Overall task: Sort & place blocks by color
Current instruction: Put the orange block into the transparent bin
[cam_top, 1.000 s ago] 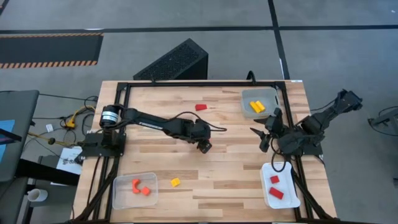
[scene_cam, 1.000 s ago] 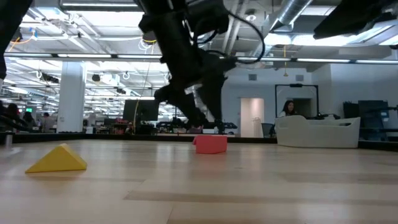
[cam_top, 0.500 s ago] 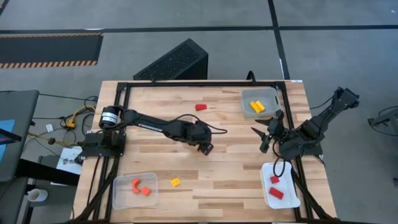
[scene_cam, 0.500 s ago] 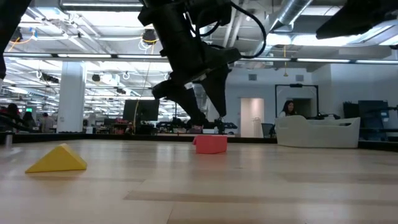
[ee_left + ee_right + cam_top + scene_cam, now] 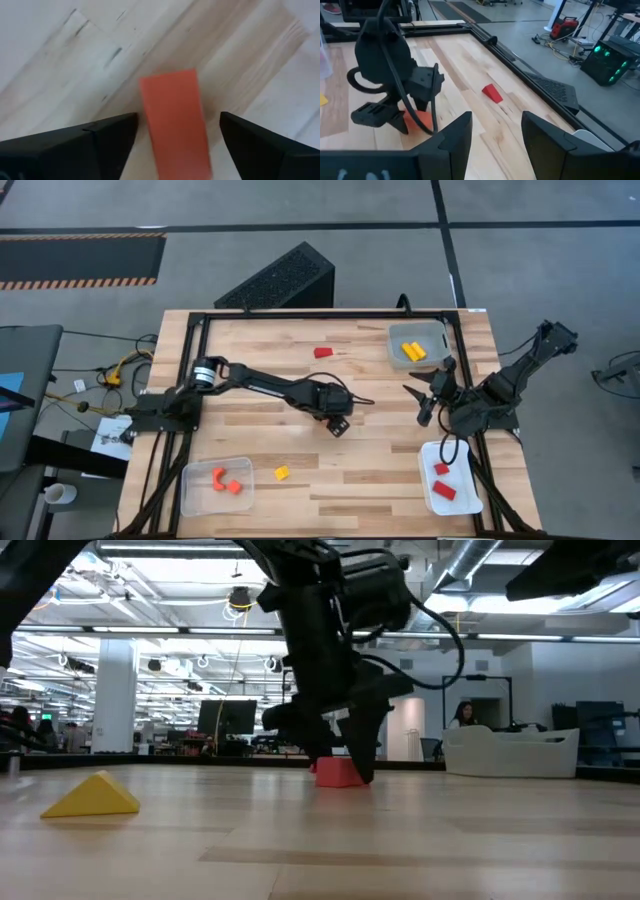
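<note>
1. The yellow wedge block [image 5: 92,796] is seen nearest in the low view, lying on the wooden surface [image 5: 380,470] where it lay a second ago; from above it [image 5: 282,473] sits just beside the tray [image 5: 195,498] that holds two orange blocks [image 5: 225,480].
2. The left hand [image 5: 339,424] has been lowered and carried further toward the middle of the surface than it was half a second ago. Its fingers [image 5: 75,145] are spread apart, one on each side of an orange-red block [image 5: 175,120] that lies flat on the surface; no grip on it is seen.
3. In the low view the same block [image 5: 338,773] is now partly covered by the left hand [image 5: 340,755], which earlier hung above it.
4. The right hand [image 5: 430,395] is held open and empty near the right edge, unchanged, between the tray with two red blocks [image 5: 442,481] and the tray with two yellow blocks [image 5: 413,351].
5. A red wedge block [image 5: 322,352] lies alone toward the far edge.
</note>
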